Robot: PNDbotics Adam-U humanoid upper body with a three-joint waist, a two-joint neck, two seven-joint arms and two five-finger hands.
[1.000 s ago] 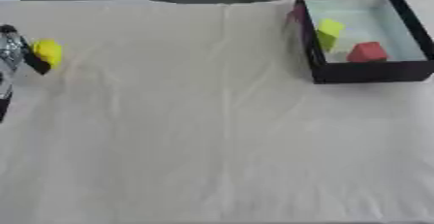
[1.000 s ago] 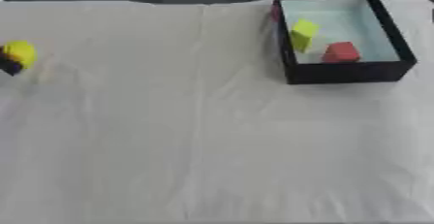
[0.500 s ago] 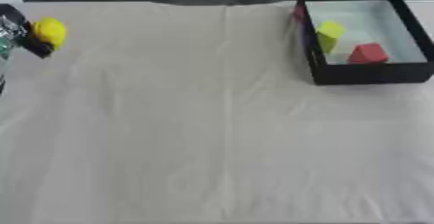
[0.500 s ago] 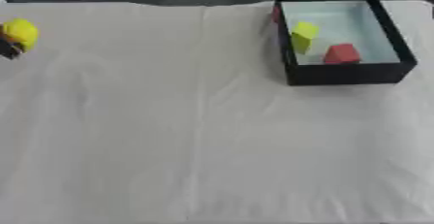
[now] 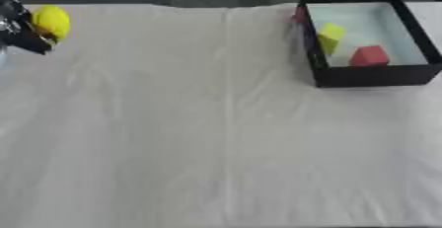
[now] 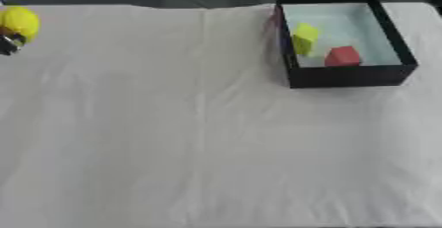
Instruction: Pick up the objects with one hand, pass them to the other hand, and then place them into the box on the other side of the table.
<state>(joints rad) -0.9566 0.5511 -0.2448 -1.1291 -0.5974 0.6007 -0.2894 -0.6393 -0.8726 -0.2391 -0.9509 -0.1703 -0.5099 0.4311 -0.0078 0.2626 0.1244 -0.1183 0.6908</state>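
At the upper left of the frame, the robot's left hand (image 5: 19, 28) came in from the left edge, mostly cut off, with its dark fingers curled around a round yellow object (image 5: 51, 21) that sat against them near the far edge of the tabletop (image 5: 216, 138). The tabletop was covered in a pale, creased cloth. At the upper right stood a black box (image 5: 367, 75) with a pale blue inside, well apart from the hand and the yellow object. Inside the box lay a yellow-green block (image 5: 329, 37) against its left wall and a red block (image 5: 369, 56) just beside it, nearer the front wall. The right hand showed in neither view.
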